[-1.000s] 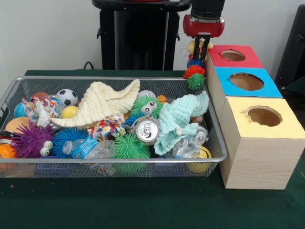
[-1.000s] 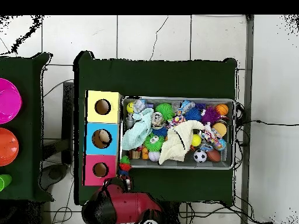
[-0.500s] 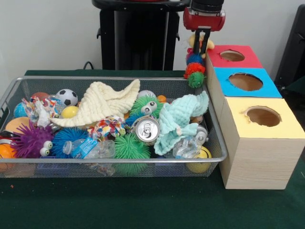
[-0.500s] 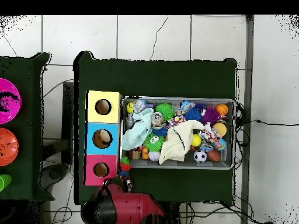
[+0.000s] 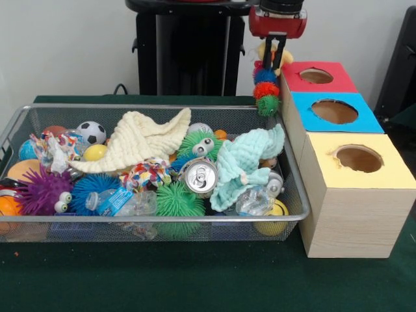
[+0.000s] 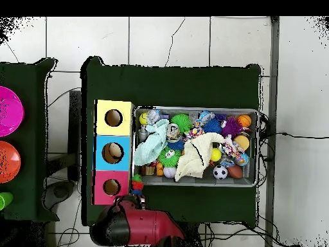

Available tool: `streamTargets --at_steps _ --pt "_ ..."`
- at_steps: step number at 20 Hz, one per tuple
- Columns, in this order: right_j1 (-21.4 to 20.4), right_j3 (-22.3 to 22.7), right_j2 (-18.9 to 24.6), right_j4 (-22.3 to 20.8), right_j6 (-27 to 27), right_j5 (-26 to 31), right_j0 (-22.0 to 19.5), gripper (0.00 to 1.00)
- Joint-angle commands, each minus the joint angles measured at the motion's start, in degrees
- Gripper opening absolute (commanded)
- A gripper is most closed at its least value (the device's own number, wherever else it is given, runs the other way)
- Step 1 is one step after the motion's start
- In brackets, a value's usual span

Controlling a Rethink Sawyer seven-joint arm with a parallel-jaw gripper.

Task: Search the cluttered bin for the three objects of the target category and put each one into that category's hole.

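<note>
My gripper (image 5: 274, 57) is shut on a fuzzy caterpillar toy (image 5: 265, 88) with yellow, blue, red and green segments. The toy hangs in the air just left of the red-topped box (image 5: 318, 76), beside its upper edge. The overhead view shows the same toy (image 6: 137, 184) between the bin's corner and the red box (image 6: 111, 187), with the arm (image 6: 138, 224) behind it. Three box tops in a row have holes: red (image 5: 316, 76), blue (image 5: 334, 111) and yellow (image 5: 359, 158). The wire bin (image 5: 26, 116) holds spiky balls, cloths, a can and bottles.
In the bin lie a cream cloth (image 5: 140, 138), a mint cloth (image 5: 242, 162), a soda can (image 5: 199, 176), a soccer ball (image 5: 91, 132) and a purple spiky toy (image 5: 44, 192). Coloured discs (image 6: 9, 112) sit on a side table in the overhead view.
The gripper has risen with the caterpillar toy, lifting it higher beside the red box. The bin's contents have not moved.
</note>
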Motion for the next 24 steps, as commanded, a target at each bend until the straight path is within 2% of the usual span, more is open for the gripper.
streamTargets --at_steps 1,10,24 --pt "1.6 -7.9 6.4 3.7 8.5 4.8 -1.1 0.0" --pt "3.7 -11.2 6.9 6.0 10.2 5.0 0.7 0.0" --pt "0.0 -13.3 4.7 6.4 10.1 13.6 1.8 0.0"
